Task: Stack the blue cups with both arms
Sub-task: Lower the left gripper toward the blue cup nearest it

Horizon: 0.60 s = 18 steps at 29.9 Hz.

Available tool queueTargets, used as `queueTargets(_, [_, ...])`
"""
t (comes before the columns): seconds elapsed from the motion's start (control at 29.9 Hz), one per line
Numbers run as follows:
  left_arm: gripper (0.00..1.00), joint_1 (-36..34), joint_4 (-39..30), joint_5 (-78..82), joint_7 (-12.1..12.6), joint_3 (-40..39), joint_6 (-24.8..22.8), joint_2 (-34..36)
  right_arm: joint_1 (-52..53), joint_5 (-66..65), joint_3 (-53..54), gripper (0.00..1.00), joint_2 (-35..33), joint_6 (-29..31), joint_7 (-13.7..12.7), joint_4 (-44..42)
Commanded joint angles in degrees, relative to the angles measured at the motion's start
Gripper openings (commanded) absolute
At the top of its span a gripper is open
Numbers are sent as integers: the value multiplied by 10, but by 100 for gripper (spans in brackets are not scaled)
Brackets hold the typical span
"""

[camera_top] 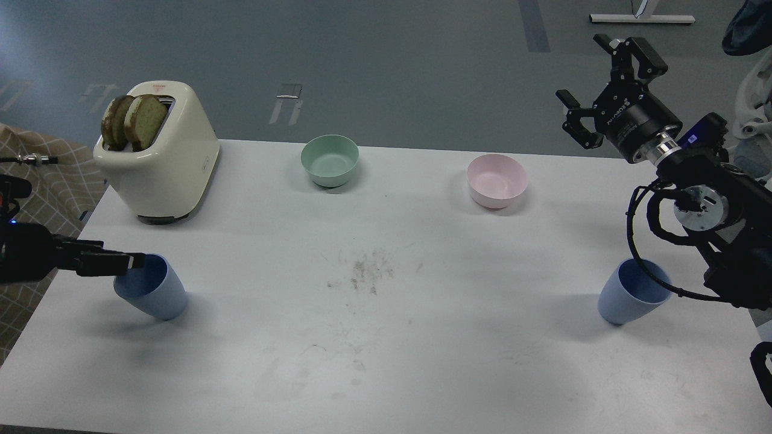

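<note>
Blue cups: two matching matte light-blue tumblers, handleless, tapering to a narrow base, with darker blue interiors. The left cup (151,288) stands at the near-left area of the white table (422,361), in front of the toaster (163,157). The right cup (633,292) stands at the near-right area, well apart from the first. Both appear upright and unstacked.

Surfaces: the tabletop is smooth and pale, with a patch of dark crumbs or scuffing (365,271) near its centre. The toaster is glossy cream with rounded corners and carries two browned bread slices (134,120) in its slots. A pale green bowl (330,160) and a pink bowl (497,180), both round and matte, sit along the far side.

Left gripper (134,261): it reaches in steeply downward, with its tips at the rim of the left cup. The fingers appear as one dark bar, so their spread and any grip on the cup cannot be determined.

Right gripper (600,90): it is raised above the far-right table edge, fingers (639,54) spread wide apart, holding nothing. The right cup sits below the right arm (718,199), just beside its looped cable (639,241).
</note>
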Motion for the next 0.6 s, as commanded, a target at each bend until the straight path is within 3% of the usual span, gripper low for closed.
queueTargets(0.0, [93,4,9,19,0,1,3,-5,0,0,1,100,0,0,0,0])
queueTargets(0.4, [77,29,38,20,0,4,25,-25,-4,0,1,100,-4,0,1,-1])
queueTargets(0.43, [70,30,44,20,0,4,29,-33,-5,0,1,100,-4,0,1,-1])
queueTargets(0.47, [56,34,49,20,0,4,32,-37,-7,0,1,100,-4,0,1,0])
queueTargets(0.57, [39,40,57,20,0,3,33,-42,-7,0,1,100,-4,0,1,-1])
